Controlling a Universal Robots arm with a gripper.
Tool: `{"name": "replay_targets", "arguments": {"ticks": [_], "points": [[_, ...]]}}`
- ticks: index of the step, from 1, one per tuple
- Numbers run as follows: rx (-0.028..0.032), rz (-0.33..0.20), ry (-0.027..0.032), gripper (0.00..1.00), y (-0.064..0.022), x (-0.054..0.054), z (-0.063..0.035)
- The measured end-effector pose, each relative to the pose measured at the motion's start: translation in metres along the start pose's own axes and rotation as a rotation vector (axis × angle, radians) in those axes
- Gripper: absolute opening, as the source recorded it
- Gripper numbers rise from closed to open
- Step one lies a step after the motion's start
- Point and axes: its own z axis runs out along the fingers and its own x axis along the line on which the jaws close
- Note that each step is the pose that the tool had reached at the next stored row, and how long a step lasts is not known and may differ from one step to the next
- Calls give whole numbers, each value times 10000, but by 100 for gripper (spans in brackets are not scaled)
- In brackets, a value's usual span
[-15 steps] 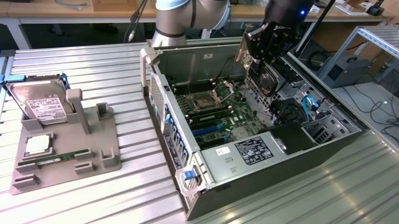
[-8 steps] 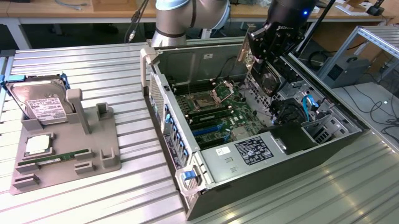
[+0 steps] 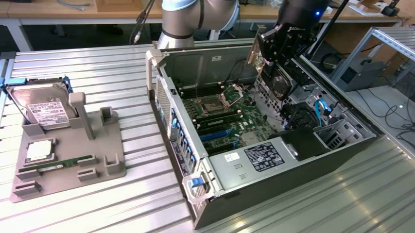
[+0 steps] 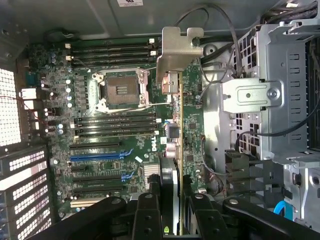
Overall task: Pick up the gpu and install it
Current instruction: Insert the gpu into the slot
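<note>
The gpu [image 4: 176, 130] is off the desk, carried in the air over the open computer case [image 3: 272, 194], above the motherboard [image 4: 100, 125] and close to the drive-cage side of the case rather than its rear grille edge. The hand [image 4: 171, 196] pinches it: a finger [image 4: 148, 210] sits on either face of the card, pressed against board and black cooler. Clamping the flat faces likely leaves the connector edge and the end bracket free for seating.

In the wrist view the card is seen edge-on. Its long axis runs straight away from the fingers, with the silver bracket [image 4: 177, 55] at the far end, leading toward the case interior. That axis lies crosswise to the long expansion slots [image 4: 95, 156], so I judge the card is not lined up with a slot. It touches nothing in the case.

The case lies on its side with the open face up, toward the desk [image 3: 84, 63] edge at the exterior view's right. Well apart, near the opposite edge, a grey fixture [image 3: 104, 155] holds a hard drive [image 3: 45, 109] and a RAM stick [image 3: 55, 165].
</note>
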Motion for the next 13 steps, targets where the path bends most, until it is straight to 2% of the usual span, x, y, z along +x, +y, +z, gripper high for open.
{"name": "replay_targets", "arguments": {"ticks": [3,13], "points": [[-2,-67,1,27,0,0,0],[-22,-824,7,27,0,-6,0]]}}
